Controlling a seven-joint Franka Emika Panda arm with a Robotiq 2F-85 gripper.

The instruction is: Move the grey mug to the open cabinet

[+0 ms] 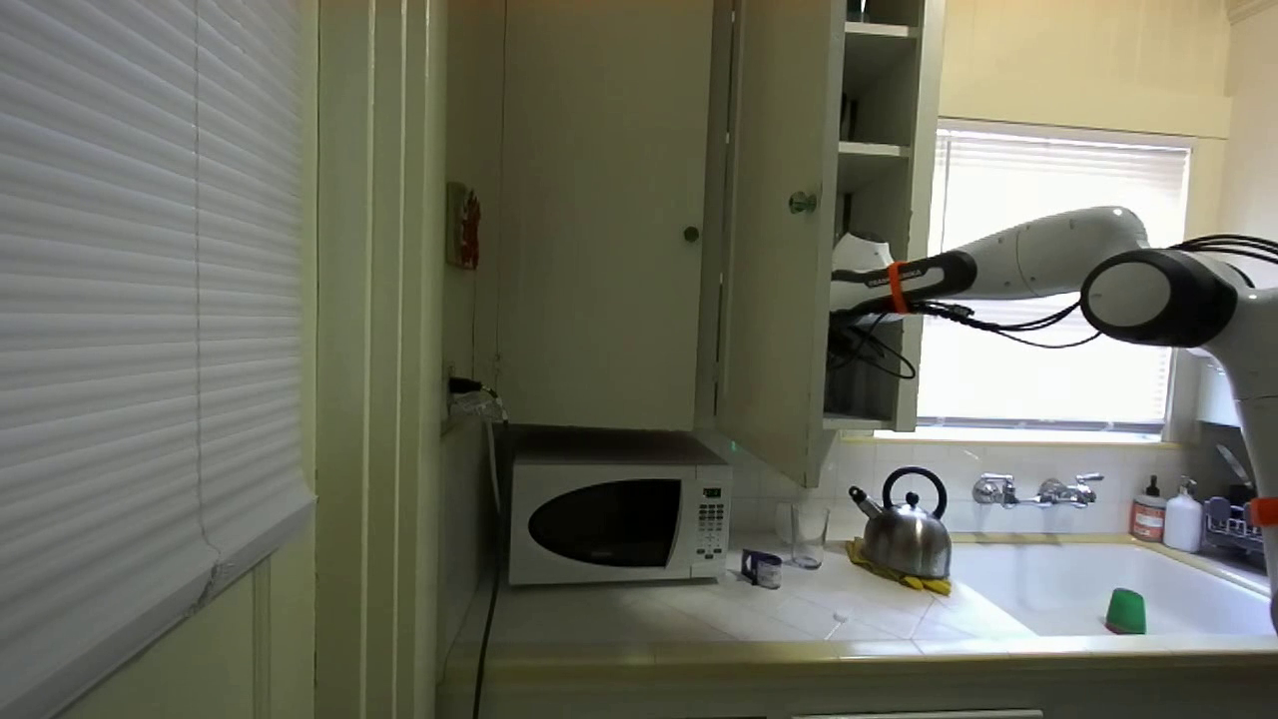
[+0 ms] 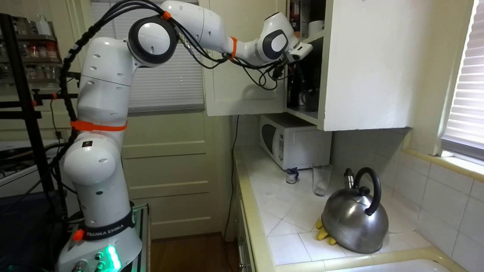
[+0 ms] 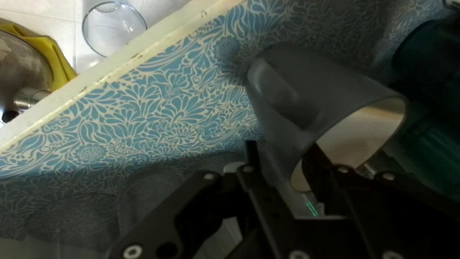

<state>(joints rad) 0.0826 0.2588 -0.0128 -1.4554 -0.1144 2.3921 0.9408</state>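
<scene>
The grey mug shows in the wrist view, its pale inside facing the camera. It appears to stand on the blue-patterned shelf lining of the open cabinet. My gripper is spread, with one finger outside the mug's wall and one inside its mouth. A gap shows between the fingers and the wall. In an exterior view the dark mug is on the low shelf inside the cabinet, just below the gripper, which is in shadow. In an exterior view the cabinet door hides most of the gripper.
Dark green items stand close beside the mug; clear containers are on its other side. The shelf's front edge borders the counter below. The microwave, a glass and kettle stand below. A green cup is in the sink.
</scene>
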